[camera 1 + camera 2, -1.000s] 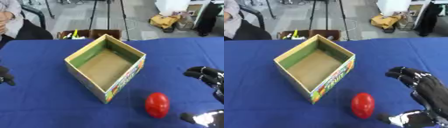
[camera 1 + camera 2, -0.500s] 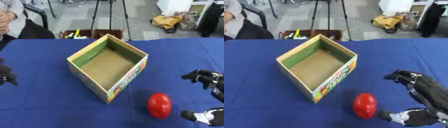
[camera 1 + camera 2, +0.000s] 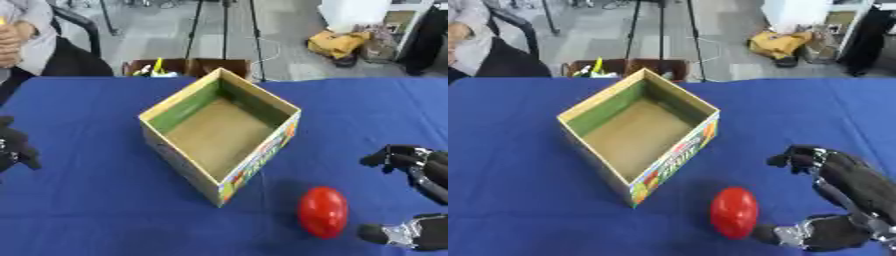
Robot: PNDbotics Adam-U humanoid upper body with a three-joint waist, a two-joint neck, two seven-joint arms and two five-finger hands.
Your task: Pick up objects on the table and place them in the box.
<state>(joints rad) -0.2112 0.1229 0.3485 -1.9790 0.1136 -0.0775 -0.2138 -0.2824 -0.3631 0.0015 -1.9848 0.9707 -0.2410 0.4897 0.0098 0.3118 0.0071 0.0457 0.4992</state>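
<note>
A red egg-shaped object (image 3: pixel 734 212) lies on the blue table (image 3: pixel 527 200), just in front of the box's near right corner. The open cardboard box (image 3: pixel 221 132) stands mid-table with a green inner wall and nothing inside that I can see. My right hand (image 3: pixel 846 192) hovers to the right of the red object, fingers spread and relaxed, thumb low by the object's right side, holding nothing. My left hand (image 3: pixel 12 147) shows at the left edge of the left eye view, dark fingers partly cut off.
Beyond the table's far edge stand a brown crate (image 3: pixel 188 67) with small items, tripod legs and a yellow bag (image 3: pixel 337 44) on the floor. A seated person (image 3: pixel 35 42) is at the far left, hands off the table.
My right hand has dropped lower and nearer to the red object, with the thumb closing in beside it. The red object and box have stayed put.
</note>
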